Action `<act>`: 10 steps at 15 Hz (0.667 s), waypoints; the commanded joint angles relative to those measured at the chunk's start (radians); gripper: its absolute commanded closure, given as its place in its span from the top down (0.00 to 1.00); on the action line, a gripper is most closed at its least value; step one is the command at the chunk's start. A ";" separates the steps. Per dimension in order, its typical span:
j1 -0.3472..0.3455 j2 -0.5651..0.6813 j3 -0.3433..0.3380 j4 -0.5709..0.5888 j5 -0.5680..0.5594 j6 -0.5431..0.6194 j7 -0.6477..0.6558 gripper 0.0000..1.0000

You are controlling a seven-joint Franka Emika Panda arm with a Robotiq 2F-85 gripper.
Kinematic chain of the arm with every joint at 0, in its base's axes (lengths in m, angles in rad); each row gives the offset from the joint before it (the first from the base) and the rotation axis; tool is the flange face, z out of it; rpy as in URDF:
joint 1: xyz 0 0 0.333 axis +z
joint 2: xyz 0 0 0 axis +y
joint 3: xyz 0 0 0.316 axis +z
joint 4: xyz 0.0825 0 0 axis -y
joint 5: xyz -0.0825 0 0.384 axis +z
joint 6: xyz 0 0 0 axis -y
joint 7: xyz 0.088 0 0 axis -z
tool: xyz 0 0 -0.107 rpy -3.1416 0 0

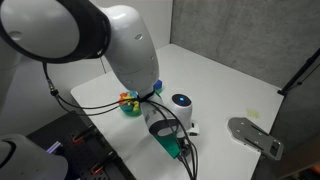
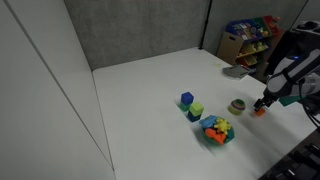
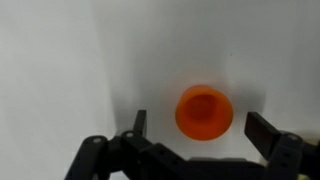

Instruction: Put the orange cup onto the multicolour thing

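The orange cup stands upright on the white table, open side up. In the wrist view it sits between the two spread fingers of my gripper, slightly toward the right finger, and the fingers do not touch it. In an exterior view the orange cup shows just under the gripper. The multicolour thing, a squat banded round piece, stands a short way beside the cup. In the exterior view from behind the arm, the gripper hides the cup.
A green bowl of colourful pieces stands near the table's front edge and also shows in the view from behind the arm. A blue block and a green block stand beside it. A grey flat object lies farther off.
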 commanded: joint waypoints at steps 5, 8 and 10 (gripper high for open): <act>0.019 0.018 -0.007 0.000 -0.029 0.038 0.032 0.49; 0.029 -0.026 -0.009 -0.024 -0.029 0.027 0.036 0.30; 0.038 -0.067 -0.007 -0.044 -0.028 0.015 0.039 0.30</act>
